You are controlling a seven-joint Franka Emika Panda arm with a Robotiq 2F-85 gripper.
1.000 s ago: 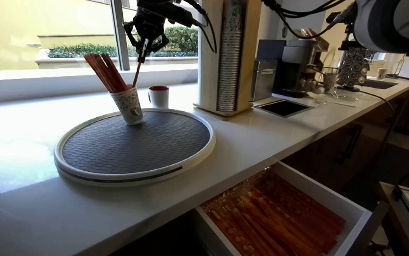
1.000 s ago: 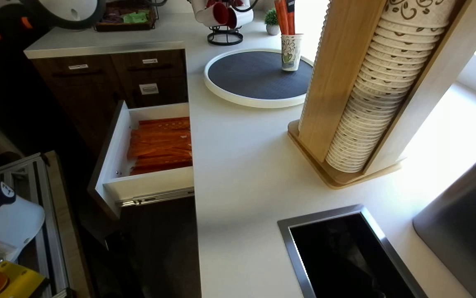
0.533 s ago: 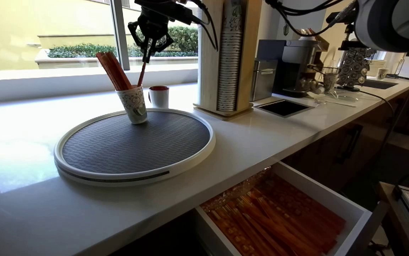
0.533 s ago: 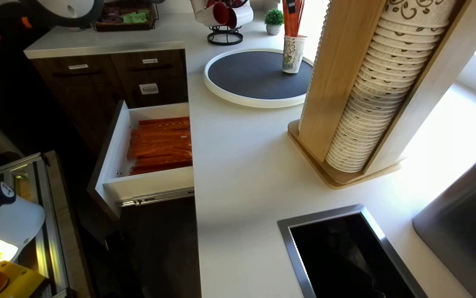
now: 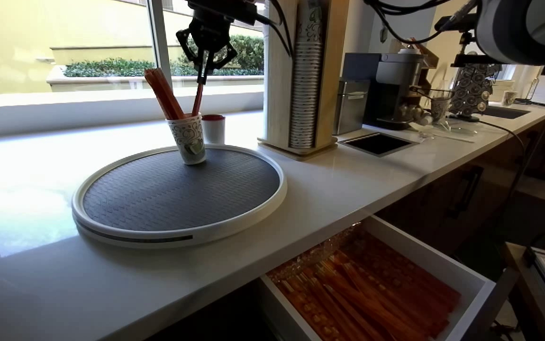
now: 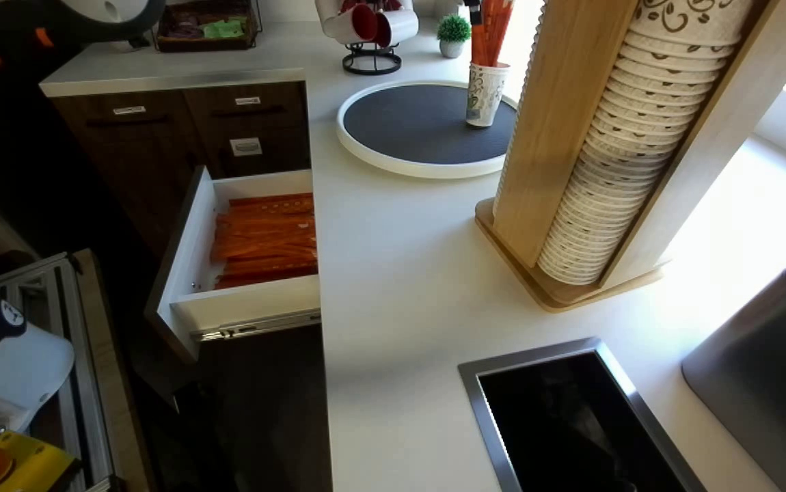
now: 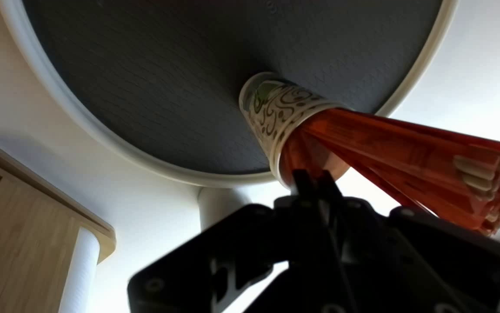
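Note:
My gripper is shut on a thin red wrapped packet that stands in a patterned paper cup. In the wrist view the fingertips are at the mouth of the cup, close together around the packet. Several more red packets lean out of the cup on the side away from the fingers; they also show in the wrist view. The cup is tilted on a round turntable with a dark grey top and a white rim. In an exterior view only a black finger part shows beside the packets.
A white mug with a red rim stands behind the turntable. A wooden cup dispenser stands to its right. An open drawer with red packets sticks out below the counter. A mug rack and a potted plant stand beyond.
The gripper, cup and packets have moved right in an exterior view, and slightly nearer the camera in an exterior view. The black strip on the turntable's rim has shifted left, so it has turned.

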